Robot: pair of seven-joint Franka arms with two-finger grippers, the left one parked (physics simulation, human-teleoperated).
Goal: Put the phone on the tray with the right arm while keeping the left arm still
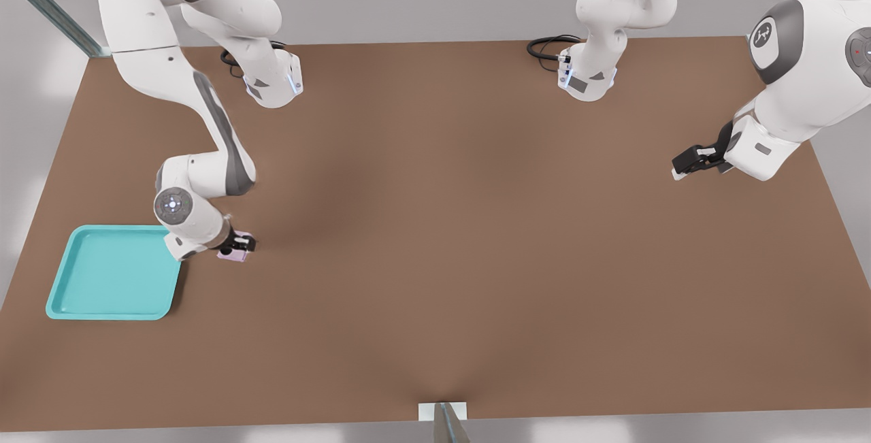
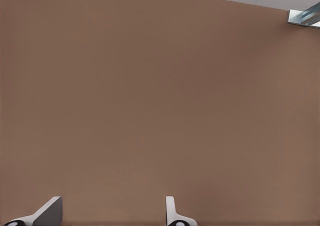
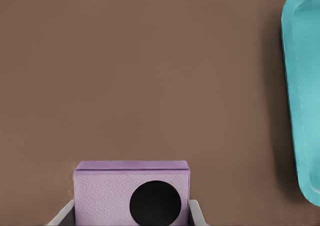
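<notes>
Your gripper (image 1: 239,245) clamps the phone (image 1: 233,254) by its sides, low over the table (image 1: 476,239) near the front-left corner. The tray (image 1: 109,273) lies just beside it, toward the table's left edge. In the wrist view only one lens (image 3: 155,203) shows; the phone's lower part is cut off.

My front cam sits high, looking steeply down over the whole brown table (image 1: 476,239), arm bases at the far edge. Right wrist cam rides the working arm, v. close to the tabletop, facing down past the gripper (image 1: 237,247) at the phone (image 3: 131,192), w/ the tray (image 3: 304,96) rim at frame edge. Both show in the front view too: phone (image 1: 233,255), tray (image 1: 112,273) at the front view's left. Left wrist cam looks down on bare table (image 2: 150,106), from further off; it shares only tabletop and the metal post at the near edge w/ the front view.
</notes>
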